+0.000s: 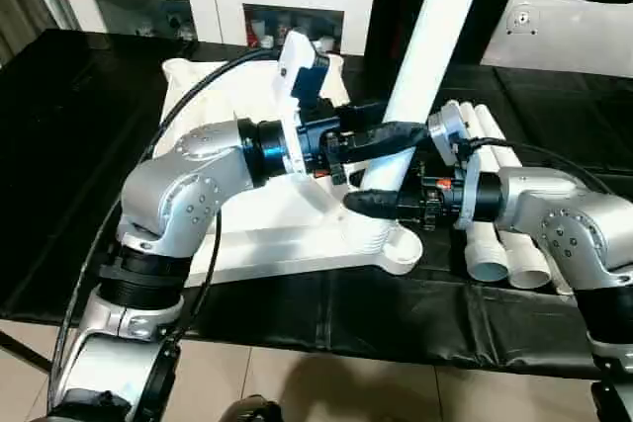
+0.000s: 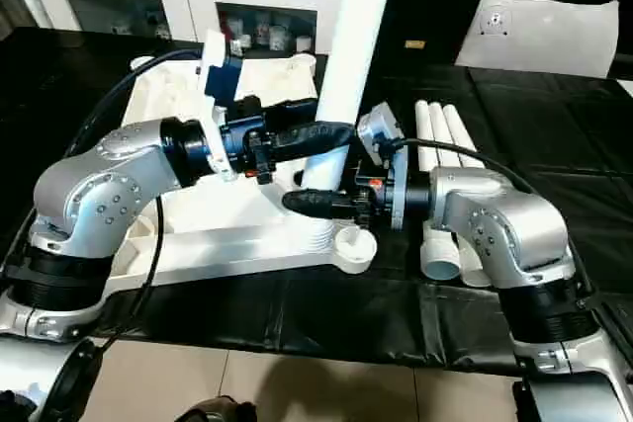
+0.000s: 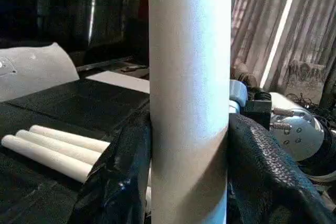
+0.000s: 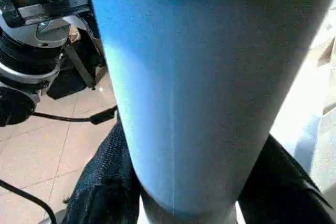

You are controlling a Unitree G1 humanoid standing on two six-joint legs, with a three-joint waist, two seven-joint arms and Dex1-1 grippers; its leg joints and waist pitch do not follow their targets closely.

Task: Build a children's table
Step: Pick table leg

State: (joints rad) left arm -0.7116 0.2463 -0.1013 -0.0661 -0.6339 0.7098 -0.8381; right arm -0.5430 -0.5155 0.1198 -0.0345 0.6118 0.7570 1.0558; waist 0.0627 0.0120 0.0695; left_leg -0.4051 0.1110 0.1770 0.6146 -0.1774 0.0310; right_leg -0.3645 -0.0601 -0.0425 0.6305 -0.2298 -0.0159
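1. The table top (image 1: 297, 234) lies ribbed side up on the black cloth; take its near-right corner socket (image 1: 391, 244) as the landmark.
2. The left gripper (image 1: 401, 132) clamps the upright leg (image 1: 425, 56) well above the socket. It should only steady the leg, keeping it plumb.
3. The right gripper (image 1: 368, 203) pinches the same leg just above the socket. I judge this lower grip should drive the seating: press or twist straight down, no sideways lean.
4. Three spare legs (image 1: 495, 234) lie just right of the socket; keep the forearm off them.
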